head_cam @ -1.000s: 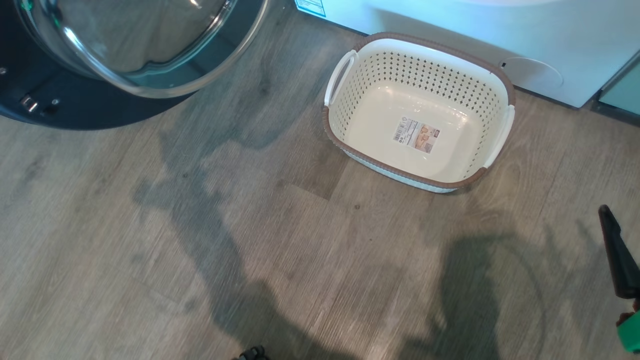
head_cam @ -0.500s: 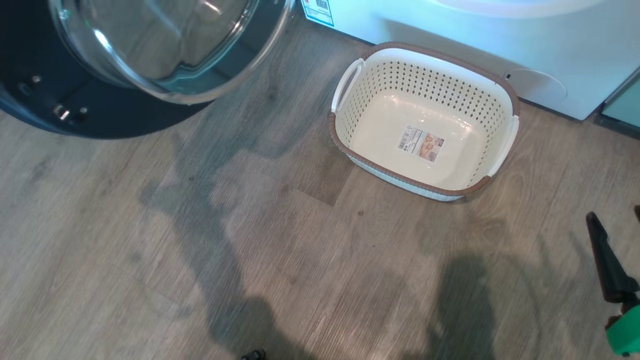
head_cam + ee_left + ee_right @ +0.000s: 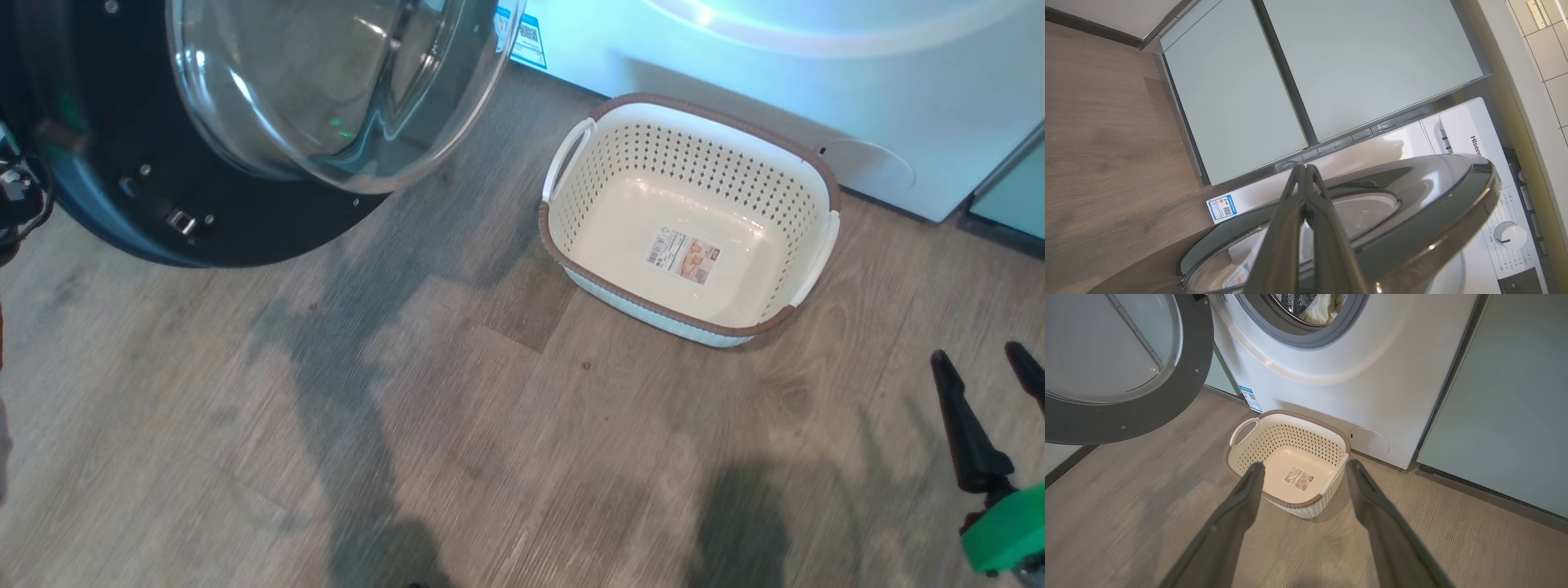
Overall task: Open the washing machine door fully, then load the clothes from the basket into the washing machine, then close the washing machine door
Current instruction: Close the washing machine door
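The washing machine door (image 3: 245, 237) stands open at the upper left, black rim around domed glass. The white basket (image 3: 694, 155) sits on the floor before the washing machine (image 3: 735, 73); it holds nothing but its label sticker (image 3: 684, 260). Pale-yellow clothes (image 3: 1325, 308) lie inside the steel drum behind the grey gasket. My right gripper (image 3: 977, 353) hangs open near the basket (image 3: 1290, 437), with nothing between its fingers (image 3: 1249, 486). My left gripper (image 3: 1305, 168) is shut and empty, pointing across the door's glossy outer rim (image 3: 1433, 192); whether it touches the rim I cannot tell.
Pale-green cabinet doors (image 3: 1372, 61) flank the machine, with another (image 3: 1515, 416) to its right. Wooden floor (image 3: 490, 425) stretches out in front of the basket. A round white service cover (image 3: 1370, 441) sits low on the machine front, and the control dial (image 3: 1510, 235) is near the door.
The head camera has moved, shifting the whole picture slightly down, and the door has swung, so more of the door and machine front shows. My right gripper's second finger has come into view.
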